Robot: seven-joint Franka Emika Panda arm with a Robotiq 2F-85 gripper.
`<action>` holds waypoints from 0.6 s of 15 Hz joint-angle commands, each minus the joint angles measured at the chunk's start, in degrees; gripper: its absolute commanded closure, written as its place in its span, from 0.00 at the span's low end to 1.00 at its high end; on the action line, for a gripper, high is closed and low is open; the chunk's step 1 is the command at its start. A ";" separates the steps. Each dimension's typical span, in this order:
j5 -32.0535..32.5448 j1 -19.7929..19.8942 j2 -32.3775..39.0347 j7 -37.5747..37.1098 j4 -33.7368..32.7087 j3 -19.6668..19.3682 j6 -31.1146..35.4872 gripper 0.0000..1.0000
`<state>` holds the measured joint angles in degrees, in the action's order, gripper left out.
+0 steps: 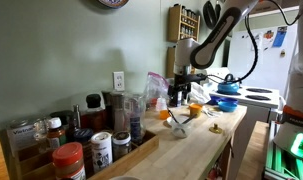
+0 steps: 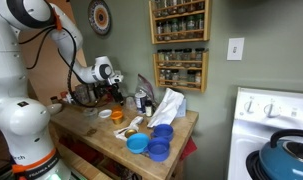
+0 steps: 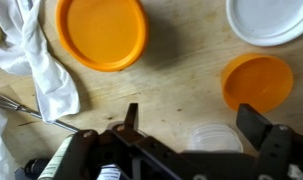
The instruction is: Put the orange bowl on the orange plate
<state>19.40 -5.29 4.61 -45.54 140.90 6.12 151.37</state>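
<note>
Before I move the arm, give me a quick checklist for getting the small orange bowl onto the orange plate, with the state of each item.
1. Hand open: ok, the jaws are spread wide.
2. Hand empty: ok, nothing is gripped.
3. Small round orange bowl free to grasp: ok, it sits alone on the wooden counter, apart from the plate.
4. Hand centred over the small bowl: not ok, the bowl lies off to one side of it in the wrist view.
5. Round orange plate bare: ok for the part shown; its far edge is cut off.
6. Crumpled white cloth clear of the plate: cannot tell, their edges look very close.
</note>
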 commanded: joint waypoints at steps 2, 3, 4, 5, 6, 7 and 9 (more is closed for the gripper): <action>13.40 -3.75 5.15 -15.33 -2.24 -3.28 -0.44 0.02; 13.76 -4.44 5.85 -16.78 -2.58 -3.39 -0.33 0.02; 13.22 -5.00 6.47 -17.18 -2.88 -3.27 -0.30 0.04; 11.81 -5.36 7.11 -16.58 -3.08 -2.97 -0.03 0.03; 11.28 -5.84 7.73 -16.01 -3.35 -2.87 0.04 0.03; 10.35 -6.13 8.34 -15.27 -3.55 -2.79 0.57 0.01; 9.59 -6.81 9.15 -15.14 -3.93 -3.12 1.11 0.03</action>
<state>30.54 -10.71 11.77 -60.68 137.97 3.87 151.37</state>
